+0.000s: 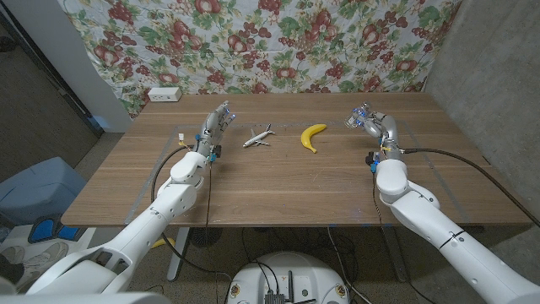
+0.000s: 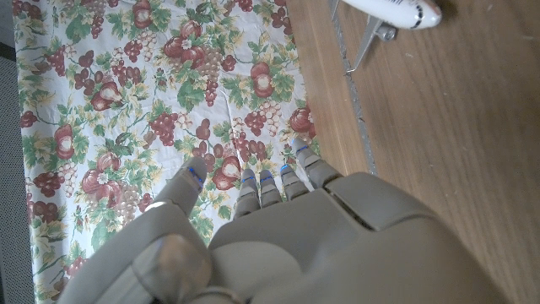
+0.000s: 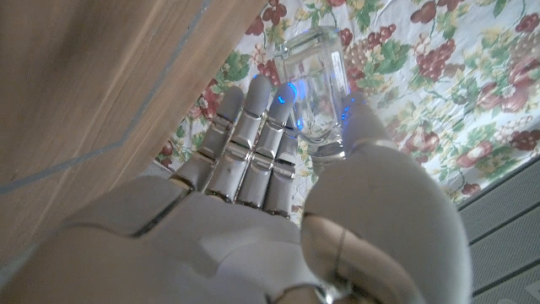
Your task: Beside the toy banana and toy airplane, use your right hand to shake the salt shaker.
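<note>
Fingers of the right hand are wrapped around the clear glass salt shaker, with the thumb pressing its far side, so the shaker is pinched across its body. In the head view the hand holds it up off the wooden worktop, toward the worktop's right rear, well apart from the yellow toy banana and further still from the white toy airplane.

By its look the shaker is small, light, rigid glass: smooth and likely slippery against the hard finger pads, and breakable if it drops onto the wood. The sensible hold is the one shown, around the middle of the body, where the flat sides give the fingers something to bear on. A firm squeeze seems wise before any quick motion.

Its long axis runs roughly in line with the fingers, one end reaching past the fingertips toward the flowered cloth behind the worktop. Which end carries the cap I cannot tell; the glass is too clear and blurred.

Over on the other side, the left hand holds nothing, fingers apart and extended, just beside the airplane's nose.
</note>
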Tool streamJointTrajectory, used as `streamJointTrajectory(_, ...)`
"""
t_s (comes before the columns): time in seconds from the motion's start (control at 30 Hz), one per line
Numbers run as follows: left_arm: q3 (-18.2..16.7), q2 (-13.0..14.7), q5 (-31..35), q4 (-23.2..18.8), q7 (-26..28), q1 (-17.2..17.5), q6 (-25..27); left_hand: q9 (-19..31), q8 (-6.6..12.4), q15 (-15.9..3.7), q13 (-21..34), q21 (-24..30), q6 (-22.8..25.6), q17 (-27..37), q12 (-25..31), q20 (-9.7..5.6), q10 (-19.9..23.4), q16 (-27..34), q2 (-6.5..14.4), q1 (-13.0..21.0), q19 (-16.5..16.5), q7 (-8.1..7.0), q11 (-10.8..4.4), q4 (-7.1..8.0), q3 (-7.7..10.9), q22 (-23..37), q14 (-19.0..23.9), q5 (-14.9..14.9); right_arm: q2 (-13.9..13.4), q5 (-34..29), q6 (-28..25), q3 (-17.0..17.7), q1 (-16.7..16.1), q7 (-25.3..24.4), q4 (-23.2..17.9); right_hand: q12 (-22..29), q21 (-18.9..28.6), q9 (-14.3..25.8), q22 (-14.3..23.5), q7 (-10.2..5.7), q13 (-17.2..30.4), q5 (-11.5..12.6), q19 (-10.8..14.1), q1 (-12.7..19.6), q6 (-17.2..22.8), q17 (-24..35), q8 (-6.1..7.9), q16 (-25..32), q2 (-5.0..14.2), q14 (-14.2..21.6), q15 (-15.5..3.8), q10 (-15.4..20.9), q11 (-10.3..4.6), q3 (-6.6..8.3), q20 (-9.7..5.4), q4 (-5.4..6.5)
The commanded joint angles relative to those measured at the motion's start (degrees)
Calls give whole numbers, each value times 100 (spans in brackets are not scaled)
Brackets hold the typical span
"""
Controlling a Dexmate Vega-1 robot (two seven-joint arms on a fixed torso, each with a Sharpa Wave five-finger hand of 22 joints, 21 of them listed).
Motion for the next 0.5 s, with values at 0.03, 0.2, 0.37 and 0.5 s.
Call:
streamJointTrajectory(0.03, -4, -30, -23, 91, -63, -43, -44, 23, 19, -132, 20, 3, 55, 17, 14, 8, -2, 13, 218, 45, 33, -7, 7, 35, 18, 22, 32, 35, 773, -226, 795, 175, -113, -905, 371, -18, 43, 162, -1, -423, 11, 22, 22, 745, 717, 1, -16, 1, 697, 28, -615, 300, -246, 216, -315, 198)
streamJointTrajectory(0.2, -8, -32, -30, 94, -66, -42, -47, 23, 16, -134, 20, 2, 49, 18, 13, 5, -2, 13, 219, 45, 31, -7, -1, 36, 17, 22, 32, 34, 823, -280, 837, 205, -143, -924, 372, -26, 41, 152, -1, -421, 15, 16, 15, 742, 718, 4, -27, 7, 698, 34, -612, 283, -238, 214, -308, 199)
streamJointTrajectory(0.37, -15, -21, -36, 87, -79, -27, -59, 23, 18, -133, 20, 2, 54, 18, 14, 4, 0, 15, 220, 45, 31, -5, 3, 36, 18, 22, 36, 35, 831, -303, 824, 224, -169, -879, 349, -27, 41, 157, -1, -418, 8, 12, 15, 738, 717, 5, -29, 7, 697, 33, -609, 298, -247, 213, -307, 200)
streamJointTrajectory(0.5, -21, -7, -36, 70, -80, -14, -61, 23, 17, -135, 20, 2, 52, 18, 12, 5, -5, 14, 219, 45, 31, -6, 6, 36, 17, 22, 35, 35, 777, -375, 736, 219, -192, -830, 297, -27, 40, 155, -1, -416, 7, 9, 10, 738, 720, 7, -32, 12, 697, 38, -609, 303, -248, 212, -306, 199)
